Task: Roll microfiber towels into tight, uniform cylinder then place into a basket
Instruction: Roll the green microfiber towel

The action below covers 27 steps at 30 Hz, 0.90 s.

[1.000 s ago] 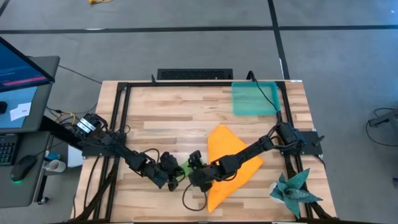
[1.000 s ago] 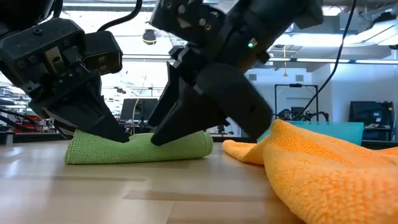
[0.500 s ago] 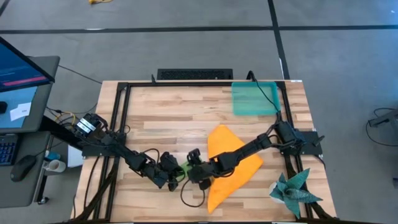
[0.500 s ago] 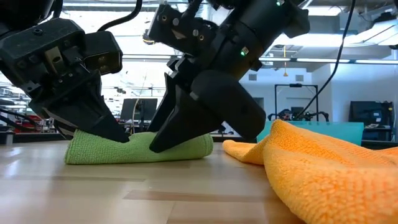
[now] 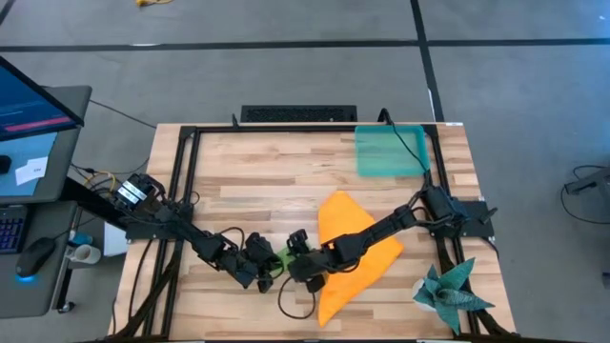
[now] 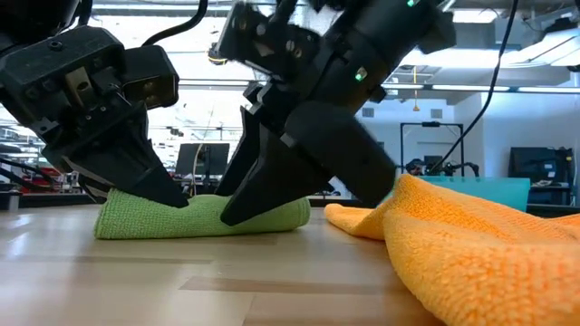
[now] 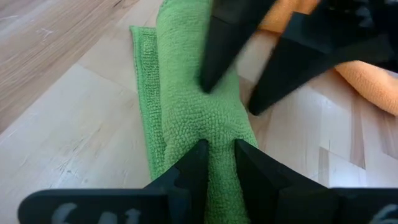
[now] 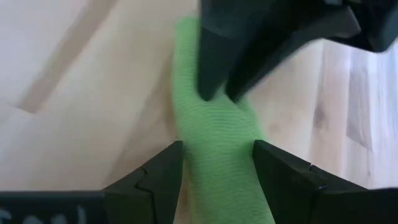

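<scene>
The table (image 5: 286,171) is made of light wood planks with a black frame round its edge. It stands on a grey floor. A desk with a screen (image 5: 29,100) sits off to one side. Behind the table the room has bright ceiling lights and dark stands.

The green towel (image 6: 204,215) is rolled into a short log. It lies flat on the wood near the front edge. Its long side runs from the left arm's side of the table to the right arm's side. The left gripper (image 7: 216,163) pinches one end of it, with its fingers close together on the cloth. The right gripper (image 8: 214,163) is at the other end, its fingers wide apart with one on each side of the roll.

The orange towel (image 5: 348,252) lies loose and bumpy just beside the roll, under the right arm. The basket (image 5: 389,151) sits at the far right corner, well apart from both towels
</scene>
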### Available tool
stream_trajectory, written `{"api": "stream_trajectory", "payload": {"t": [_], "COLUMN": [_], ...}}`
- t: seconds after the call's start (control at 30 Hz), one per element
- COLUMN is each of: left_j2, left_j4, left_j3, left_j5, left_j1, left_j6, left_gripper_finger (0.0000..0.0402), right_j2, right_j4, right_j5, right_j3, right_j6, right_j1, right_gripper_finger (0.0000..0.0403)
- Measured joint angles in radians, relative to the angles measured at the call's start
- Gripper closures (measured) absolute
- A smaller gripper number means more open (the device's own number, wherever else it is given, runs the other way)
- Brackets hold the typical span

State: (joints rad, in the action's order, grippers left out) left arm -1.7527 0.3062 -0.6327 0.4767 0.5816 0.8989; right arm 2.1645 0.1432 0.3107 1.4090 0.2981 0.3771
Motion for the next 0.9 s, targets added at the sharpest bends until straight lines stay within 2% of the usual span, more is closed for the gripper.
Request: {"api": "stream_trajectory", "payload": {"t": [0.23, 0.63, 0.77, 0.9], "left_j2": [0.000, -0.003, -0.002, 0.005], "left_j4": [0.003, 0.062, 0.062, 0.056], "left_j3": [0.000, -0.007, -0.008, -0.008], "left_j5": [0.012, 0.040, 0.067, 0.069], "left_j1": [-0.005, -0.017, -0.013, -0.004], "left_j6": [-0.013, -0.177, -0.202, -0.209], "left_gripper_finger": [0.0329, 0.0329, 0.0329, 0.0329], "right_j2": [0.000, 0.000, 0.032, 0.067], "right_j4": [0.016, 0.099, 0.107, 0.099], "right_j5": [-0.100, -0.122, -0.147, -0.141], "right_j3": [0.000, 0.004, 0.006, 0.013], "right_j6": [-0.002, -0.117, -0.141, -0.180], "right_j1": [-0.028, -0.074, -0.080, -0.082], "right_gripper_finger": [0.0182, 0.0186, 0.0215, 0.0268]}}
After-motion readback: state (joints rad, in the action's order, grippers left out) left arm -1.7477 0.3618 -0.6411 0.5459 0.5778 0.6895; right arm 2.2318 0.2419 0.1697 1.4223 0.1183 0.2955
